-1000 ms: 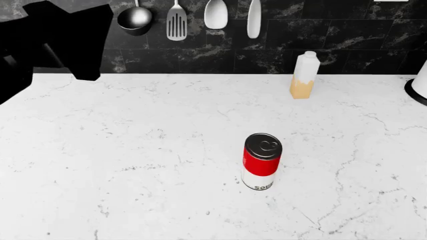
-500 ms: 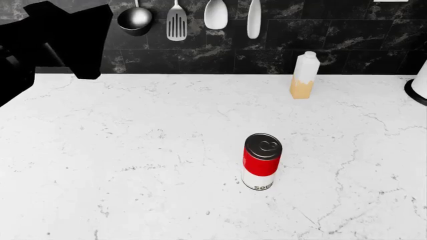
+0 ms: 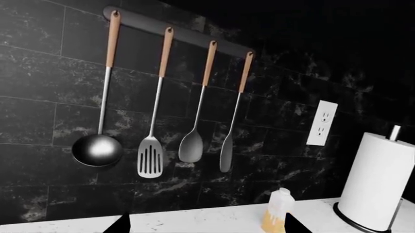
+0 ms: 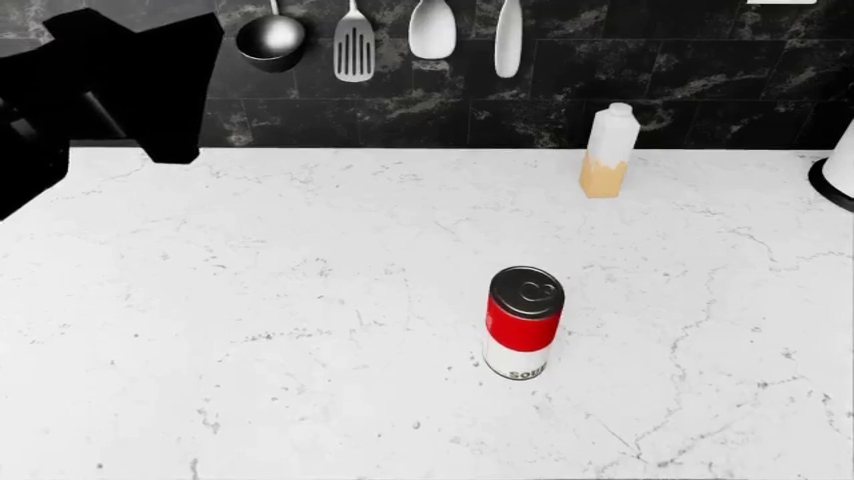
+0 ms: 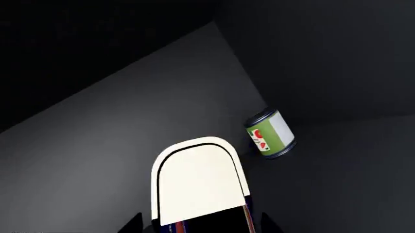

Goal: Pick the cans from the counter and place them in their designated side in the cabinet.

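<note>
A white marble-look desk (image 4: 267,300) with faint grey veins meets a black marbled tile wall hung with a ladle (image 3: 97,150), slotted turner (image 3: 149,162) and two spatulas, beside a paper-towel roll (image 3: 378,182) and a wall socket (image 3: 321,123). The red-and-white soup can (image 4: 523,324) stands upright mid-desk, lettering "SOU" legible, well apart from the white-and-tan carton (image 4: 609,151) by the wall. In a dark cabinet (image 5: 129,121), the right gripper's (image 5: 201,221) jaws clamp an oblong tin (image 5: 198,182) near a green-labelled can (image 5: 270,133); the left gripper's (image 3: 204,228) jaws are wide apart and empty.

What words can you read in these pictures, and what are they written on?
"SOUP", only partly in view, on the white lower band of the red-and-white soup can on the counter, head view.
Green-and-white can inside the dark cabinet, right wrist view: red marks on its label, too small to read.
White and tan carton: no text visible.
Wall outlet: no text.
</note>
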{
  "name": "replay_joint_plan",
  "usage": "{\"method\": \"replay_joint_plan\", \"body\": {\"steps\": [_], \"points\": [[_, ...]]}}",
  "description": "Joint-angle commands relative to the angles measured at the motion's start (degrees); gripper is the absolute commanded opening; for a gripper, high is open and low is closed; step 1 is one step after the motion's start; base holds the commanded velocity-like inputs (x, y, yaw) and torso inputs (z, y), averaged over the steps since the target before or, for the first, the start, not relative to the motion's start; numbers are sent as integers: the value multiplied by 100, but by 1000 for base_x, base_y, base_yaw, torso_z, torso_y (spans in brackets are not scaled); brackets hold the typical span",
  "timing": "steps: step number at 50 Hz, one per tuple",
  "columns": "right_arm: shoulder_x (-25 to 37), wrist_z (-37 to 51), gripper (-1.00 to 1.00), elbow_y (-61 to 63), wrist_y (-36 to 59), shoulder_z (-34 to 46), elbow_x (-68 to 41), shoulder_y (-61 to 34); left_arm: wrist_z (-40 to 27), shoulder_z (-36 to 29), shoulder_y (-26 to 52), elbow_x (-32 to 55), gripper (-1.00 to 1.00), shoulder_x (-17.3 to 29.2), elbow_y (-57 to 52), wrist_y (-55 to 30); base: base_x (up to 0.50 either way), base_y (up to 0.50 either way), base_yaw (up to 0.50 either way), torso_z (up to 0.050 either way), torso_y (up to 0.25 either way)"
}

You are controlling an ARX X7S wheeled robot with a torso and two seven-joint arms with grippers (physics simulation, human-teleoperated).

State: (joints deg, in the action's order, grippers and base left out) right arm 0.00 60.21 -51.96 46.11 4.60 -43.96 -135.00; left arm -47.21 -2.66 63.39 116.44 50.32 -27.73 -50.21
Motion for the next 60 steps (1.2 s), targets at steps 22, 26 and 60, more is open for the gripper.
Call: {"method": "replay_joint_plan", "body": {"steps": [22, 26, 60], "points": [[1, -1132, 100, 250, 263, 146, 280, 0, -78, 37, -35, 112, 100, 63, -87, 122, 0, 0, 0, 0, 0], [1, -1283, 100, 481, 311, 185, 339, 0, -135, 34, 9, 172, 100, 81, -115, 148, 0, 0, 0, 0, 0], [1, -2216, 100, 2714, 759, -62, 967, 0, -184, 106, 4, 232, 100, 164, -203, 258, 0, 0, 0, 0, 0]]}}
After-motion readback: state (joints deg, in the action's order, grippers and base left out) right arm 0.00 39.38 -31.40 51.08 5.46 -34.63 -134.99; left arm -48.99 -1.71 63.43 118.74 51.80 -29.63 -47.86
